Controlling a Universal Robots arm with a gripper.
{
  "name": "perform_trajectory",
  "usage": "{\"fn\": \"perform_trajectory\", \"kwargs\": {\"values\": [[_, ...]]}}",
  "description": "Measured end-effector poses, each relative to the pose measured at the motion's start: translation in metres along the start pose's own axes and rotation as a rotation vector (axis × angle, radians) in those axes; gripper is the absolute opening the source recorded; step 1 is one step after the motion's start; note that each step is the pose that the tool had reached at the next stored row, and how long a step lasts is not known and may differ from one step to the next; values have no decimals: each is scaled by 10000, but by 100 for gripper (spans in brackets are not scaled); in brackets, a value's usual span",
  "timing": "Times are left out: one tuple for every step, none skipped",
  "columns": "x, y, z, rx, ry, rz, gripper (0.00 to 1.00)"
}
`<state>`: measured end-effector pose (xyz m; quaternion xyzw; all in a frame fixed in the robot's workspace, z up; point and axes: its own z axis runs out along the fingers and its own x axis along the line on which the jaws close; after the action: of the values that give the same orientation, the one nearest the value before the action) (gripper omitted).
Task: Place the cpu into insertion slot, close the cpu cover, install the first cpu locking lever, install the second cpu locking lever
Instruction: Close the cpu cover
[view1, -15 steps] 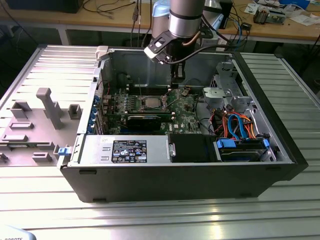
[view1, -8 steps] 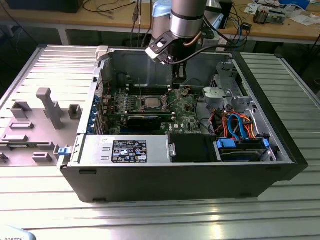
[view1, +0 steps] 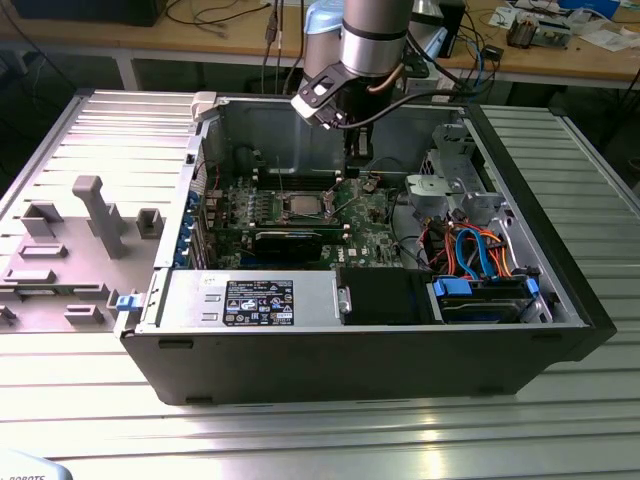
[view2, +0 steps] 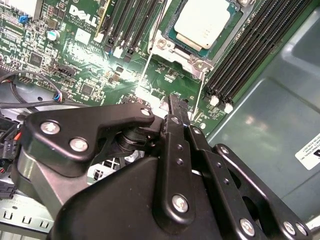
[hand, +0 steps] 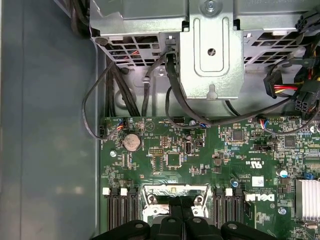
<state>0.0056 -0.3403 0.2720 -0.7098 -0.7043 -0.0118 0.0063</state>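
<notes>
The cpu (view2: 202, 22) lies flat in the insertion slot (view1: 300, 206) on the green board, its dull silver top showing. The cpu cover (view2: 180, 51) appears to lie flat around it as a silver frame. Two thin wire locking levers (view2: 144, 67) (view2: 201, 95) stick out from the socket toward my gripper, unlatched. My gripper (view2: 175, 100) hovers just off the socket's edge, between the two levers, black fingers shut with nothing seen between them. In the first wrist view the gripper (hand: 182, 207) hangs over the slot's silver rim (hand: 175, 191). In the exterior view the gripper (view1: 355, 158) is toward the right of the socket.
Long black memory slots (view2: 250, 50) flank the socket on both sides. A black expansion card (view1: 290, 240) lies in front of it. A metal drive cage (hand: 210, 55) with black cables (hand: 110, 95) stands beyond the board. Orange and blue cables (view1: 470, 250) fill the case's right side.
</notes>
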Motion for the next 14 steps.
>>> {"fn": "perform_trajectory", "kwargs": {"values": [[0, 14, 5, 0, -1, 0, 11], [0, 34, 9, 0, -1, 0, 11], [2, 52, 12, 0, -1, -1, 11], [4, 73, 15, 0, -1, -2, 11], [8, 96, 21, 1, -3, -6, 11], [9, 109, 27, 0, -4, -5, 11], [9, 155, 50, 1, -6, -5, 11], [20, 280, 104, 1, -28, -6, 11], [24, 304, 217, 33, -44, -6, 11], [22, 218, 237, 79, -45, -4, 11], [22, 216, 237, 79, -45, -7, 11], [23, 215, 237, 79, -45, -5, 11], [23, 210, 237, 79, -44, -7, 11], [22, 203, 237, 79, -44, -8, 11]]}}
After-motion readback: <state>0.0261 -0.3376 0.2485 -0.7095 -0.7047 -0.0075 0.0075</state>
